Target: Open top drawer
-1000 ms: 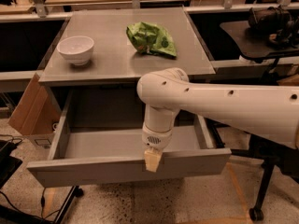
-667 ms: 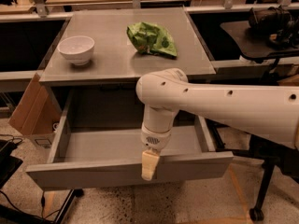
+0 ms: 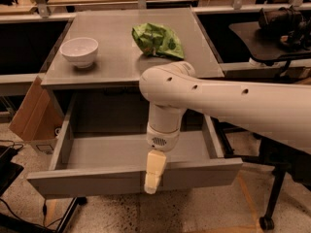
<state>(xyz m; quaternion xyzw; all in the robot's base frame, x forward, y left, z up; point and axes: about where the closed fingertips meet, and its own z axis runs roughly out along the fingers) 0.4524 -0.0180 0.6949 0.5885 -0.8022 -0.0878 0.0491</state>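
The top drawer (image 3: 97, 179) is a wide, shallow grey drawer with a plain flat front. It stands pulled well out from under the grey cabinet top (image 3: 116, 64), and its bare grey tray interior (image 3: 107, 150) shows. My white arm reaches in from the right and bends down over the drawer. The cream-coloured gripper (image 3: 152, 174) hangs at the middle of the front panel's top edge, overlapping the panel. No other drawers are in view.
A white bowl (image 3: 79, 51) and a crumpled green bag (image 3: 158, 40) sit on the cabinet top. A cardboard box (image 3: 30, 111) leans at the cabinet's left side. A dark chair (image 3: 277, 33) and its caster leg (image 3: 266, 221) stand to the right. The floor is speckled.
The gripper has moved up slightly and opened wider.
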